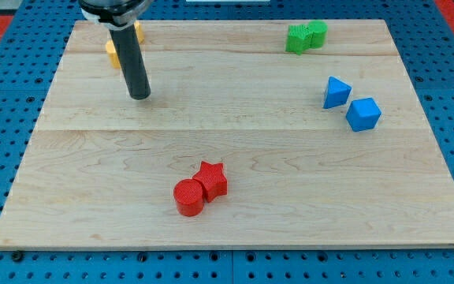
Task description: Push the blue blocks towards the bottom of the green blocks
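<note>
Camera view: no pincer is showing, so its state can't be told; the arm is ending in a rod, my tip [140, 96] sitting on the desk [235, 213], well left of the green blocks [306, 36]. Blue triangular block [336, 92] and blue cube [362, 113] are touching, lying below-right of the green blocks. Red cylinder [188, 197] and red star [211, 179] are sitting far below-left. Yellow blocks [113, 49] are partly hiding behind the rod.

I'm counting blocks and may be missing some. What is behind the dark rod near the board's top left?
Behind the rod, yellow blocks peek out on both sides; the rod covers their middles, so shape and count are unclear. My tip rests below them, apart.
</note>
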